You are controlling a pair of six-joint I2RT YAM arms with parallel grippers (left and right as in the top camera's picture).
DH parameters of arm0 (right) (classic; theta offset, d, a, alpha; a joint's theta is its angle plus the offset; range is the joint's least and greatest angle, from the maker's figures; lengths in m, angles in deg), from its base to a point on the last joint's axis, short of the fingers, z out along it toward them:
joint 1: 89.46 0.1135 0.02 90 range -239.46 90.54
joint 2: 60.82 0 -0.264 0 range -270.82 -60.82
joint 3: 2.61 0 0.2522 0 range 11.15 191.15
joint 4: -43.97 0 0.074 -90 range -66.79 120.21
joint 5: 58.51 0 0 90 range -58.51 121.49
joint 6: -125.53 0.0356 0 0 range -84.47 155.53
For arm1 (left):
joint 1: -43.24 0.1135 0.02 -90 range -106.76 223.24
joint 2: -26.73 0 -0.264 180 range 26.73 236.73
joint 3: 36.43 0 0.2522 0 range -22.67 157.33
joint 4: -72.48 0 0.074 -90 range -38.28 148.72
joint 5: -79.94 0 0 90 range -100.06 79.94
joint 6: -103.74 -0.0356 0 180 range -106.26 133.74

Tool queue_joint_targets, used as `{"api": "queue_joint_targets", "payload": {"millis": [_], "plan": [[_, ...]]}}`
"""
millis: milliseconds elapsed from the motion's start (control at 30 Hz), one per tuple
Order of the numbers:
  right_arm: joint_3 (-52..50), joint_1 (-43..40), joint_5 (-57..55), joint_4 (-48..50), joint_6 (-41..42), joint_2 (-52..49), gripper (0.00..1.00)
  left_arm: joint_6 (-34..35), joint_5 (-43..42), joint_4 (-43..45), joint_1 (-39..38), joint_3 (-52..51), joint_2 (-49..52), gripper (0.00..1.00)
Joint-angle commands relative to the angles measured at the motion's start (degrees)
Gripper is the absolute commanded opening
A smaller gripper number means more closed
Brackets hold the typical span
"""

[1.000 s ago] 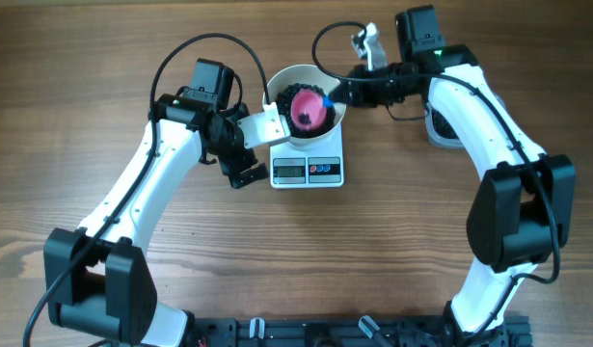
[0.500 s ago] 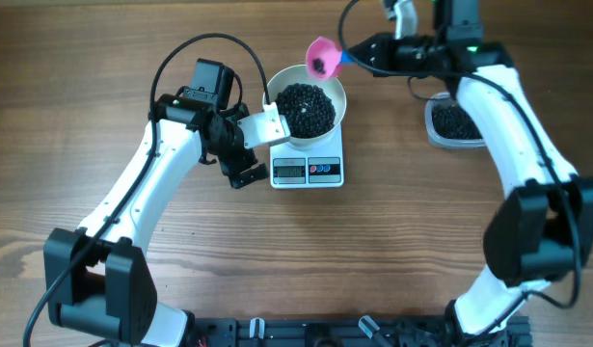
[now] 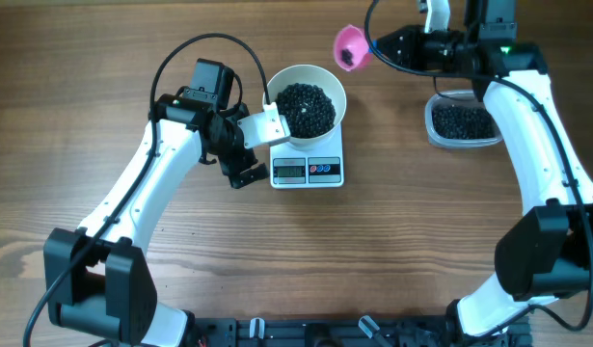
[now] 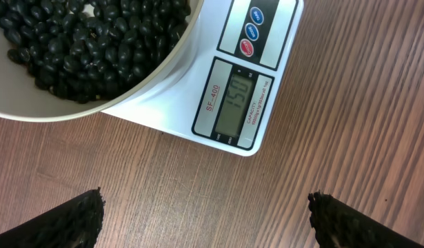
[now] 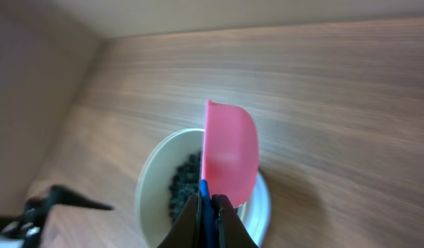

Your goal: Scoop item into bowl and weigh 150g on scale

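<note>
1. The black beans (image 3: 306,107) lie heaped in the white bowl (image 3: 333,85). The bowl sits on the digital scale (image 3: 308,170). In the left wrist view I read 150 on the scale's display (image 4: 237,103).
2. My right gripper (image 5: 208,219) has its fingers pressed together on the thin blue handle (image 5: 203,198) of the pink scoop (image 3: 350,47). From overhead, the scoop hangs in the air up and to the right of the bowl, clear of its rim.
3. My left gripper (image 4: 205,207) is spread as wide as it goes. It holds nothing and touches nothing, and its tips hover over the bare wooden table (image 3: 84,58) just beside the scale's display end.
4. The right wrist camera shows me only the scoop's back, so its inside is hidden there. From overhead I see a dark patch in it, which is a few black beans.
5. The left wrist view cuts the bowl off at the top and left edges. Only the two dark fingertips show, at the bottom corners.
6. A clear tub (image 3: 462,122) holding more beans sits well to the right of the scale. The right arm covers part of it.
</note>
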Motion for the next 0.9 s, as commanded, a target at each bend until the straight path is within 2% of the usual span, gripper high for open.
{"api": "queue_joint_targets", "payload": {"millis": [0,267,433,867], "plan": [[1.05,-3.85,-8.96,-2.14,7.17,0.94,0.04,-0.94,-1.31,-0.02,-0.02,0.26,0.22,1.0],[1.03,-14.16,-8.7,-13.79,18.93,0.94,0.04,-0.94,-1.31,-0.02,-0.02,0.26,0.22,1.0],[1.03,-18.64,-8.72,-20.37,19.15,0.94,0.04,-0.94,-1.31,-0.02,-0.02,0.26,0.22,1.0],[1.03,-20.5,-13.16,-23.15,18.71,0.94,0.04,-0.94,-1.31,-0.02,-0.02,0.26,0.22,1.0]]}}
